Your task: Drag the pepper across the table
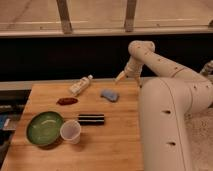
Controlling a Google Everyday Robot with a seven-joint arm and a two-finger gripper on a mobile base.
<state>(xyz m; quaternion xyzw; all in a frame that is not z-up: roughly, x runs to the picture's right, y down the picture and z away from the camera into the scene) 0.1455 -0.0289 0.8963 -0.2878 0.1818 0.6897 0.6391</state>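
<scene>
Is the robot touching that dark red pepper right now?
No: the gripper hovers near the far edge of the table, past the blue cloth, well apart from the pepper.

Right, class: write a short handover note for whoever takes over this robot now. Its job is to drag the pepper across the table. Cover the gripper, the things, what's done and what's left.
Gripper: up over the far edge of the table, beyond the blue cloth, well apart from the pepper.
Pepper: flat on the table's left part, between the white bottle and the green bowl.
Done: no contact with the pepper yet.
Left: bring the gripper to the pepper, get hold of it and drag it across the wood.
</scene>
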